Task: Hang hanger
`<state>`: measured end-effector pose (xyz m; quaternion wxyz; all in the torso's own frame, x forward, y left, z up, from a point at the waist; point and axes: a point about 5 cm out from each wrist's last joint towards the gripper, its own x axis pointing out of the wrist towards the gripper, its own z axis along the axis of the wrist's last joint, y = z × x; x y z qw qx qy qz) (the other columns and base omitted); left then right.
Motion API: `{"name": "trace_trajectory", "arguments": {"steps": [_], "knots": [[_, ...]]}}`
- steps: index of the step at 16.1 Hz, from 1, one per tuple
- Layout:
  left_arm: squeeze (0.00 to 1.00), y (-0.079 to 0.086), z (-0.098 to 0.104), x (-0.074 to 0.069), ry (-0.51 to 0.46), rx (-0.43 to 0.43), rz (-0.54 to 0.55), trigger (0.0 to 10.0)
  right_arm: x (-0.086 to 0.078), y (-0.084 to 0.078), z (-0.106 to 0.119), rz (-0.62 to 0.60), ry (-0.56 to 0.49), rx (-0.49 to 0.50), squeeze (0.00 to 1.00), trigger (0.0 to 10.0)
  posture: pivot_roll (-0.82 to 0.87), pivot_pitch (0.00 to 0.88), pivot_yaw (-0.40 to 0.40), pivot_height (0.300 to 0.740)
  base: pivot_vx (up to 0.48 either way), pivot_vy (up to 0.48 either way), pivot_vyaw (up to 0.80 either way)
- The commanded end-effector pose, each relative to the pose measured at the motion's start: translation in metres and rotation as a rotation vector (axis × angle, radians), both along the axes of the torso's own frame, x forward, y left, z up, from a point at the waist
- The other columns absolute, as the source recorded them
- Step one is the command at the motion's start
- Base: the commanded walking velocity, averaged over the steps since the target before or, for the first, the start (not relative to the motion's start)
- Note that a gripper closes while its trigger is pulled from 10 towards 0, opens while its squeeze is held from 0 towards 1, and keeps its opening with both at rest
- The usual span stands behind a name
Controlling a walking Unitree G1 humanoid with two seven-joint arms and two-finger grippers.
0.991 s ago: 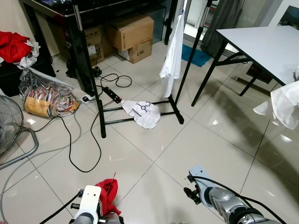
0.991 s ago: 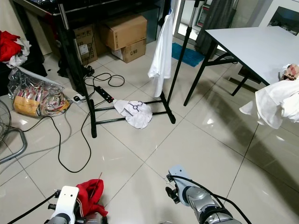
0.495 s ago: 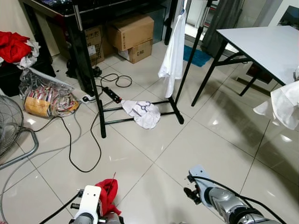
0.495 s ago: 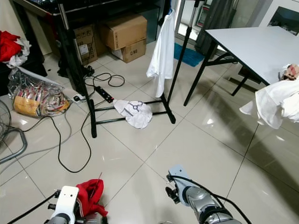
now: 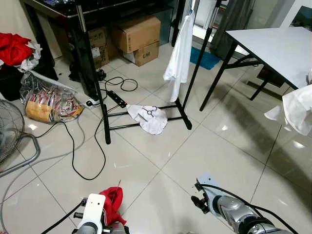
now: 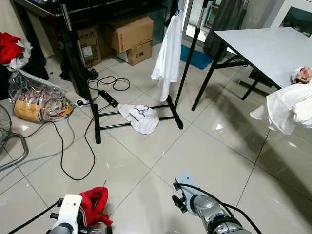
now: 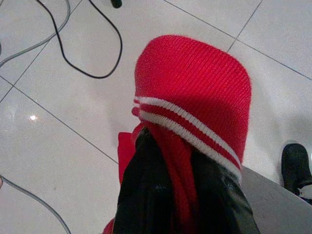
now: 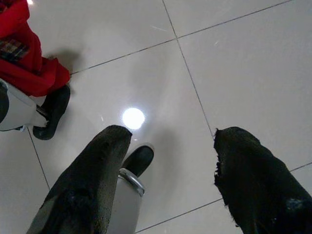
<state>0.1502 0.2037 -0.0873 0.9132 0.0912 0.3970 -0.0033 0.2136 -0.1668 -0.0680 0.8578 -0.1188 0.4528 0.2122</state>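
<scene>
The left gripper (image 7: 175,161) squeezes a red knit garment (image 7: 192,92), low and near. The right gripper (image 8: 168,146) is spread apart, holding nothing. Carry the garment to the far clothes rack (image 5: 195,63) and keep squeezing tight.

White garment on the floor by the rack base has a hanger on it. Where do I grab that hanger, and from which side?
Probably the hanger by its hook or neck, coming straight down from above: it lies flat on the white garment, between the rack's base bars. Use the right gripper, open and empty; the left gripper holds red knit cloth.
</scene>
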Motion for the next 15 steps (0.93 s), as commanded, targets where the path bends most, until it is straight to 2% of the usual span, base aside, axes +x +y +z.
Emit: {"name": "trace_trajectory", "arguments": {"steps": [1, 4, 5, 6, 15], "knots": [[0.0, -0.001, -0.001, -0.0016, 0.005, -0.003, 0.009, 10.0, -0.001, -0.0031, -0.0003, -0.01, -0.002, -0.004, 0.0, 10.0, 0.11, 0.015, -0.052, 0.74, 0.0, 0.0, 0.0], [0.0, -0.0007, -0.0009, -0.0011, 0.006, -0.012, 0.022, 10.0, -0.0003, -0.0023, 0.0, -0.01, -0.003, -0.002, 0.0, 10.0, 0.11, 0.013, -0.051, 0.74, 0.0, 0.0, 0.0], [0.0, -0.0007, -0.0006, -0.0007, 0.002, -0.017, 0.024, 5.3, 0.0, -0.0023, 0.0001, -0.011, -0.004, -0.002, 0.0, 10.0, 0.11, 0.013, -0.051, 0.74, 0.0, 0.0, 0.0], [0.0, -0.0008, -0.0001, -0.0001, -0.005, -0.025, 0.026, 0.0, 0.0002, -0.0024, 0.0003, -0.011, -0.005, -0.002, 0.0, 10.0, 0.11, 0.012, -0.051, 0.74, 0.0, 0.0, 0.0], [0.0, -0.0015, 0.0003, 0.0007, -0.01, -0.032, 0.023, 0.0, 0.0006, -0.0029, 0.0005, -0.012, -0.006, -0.004, 0.0, 10.0, 0.11, 0.012, -0.053, 0.74, 0.0, 0.0, 0.0]]}}
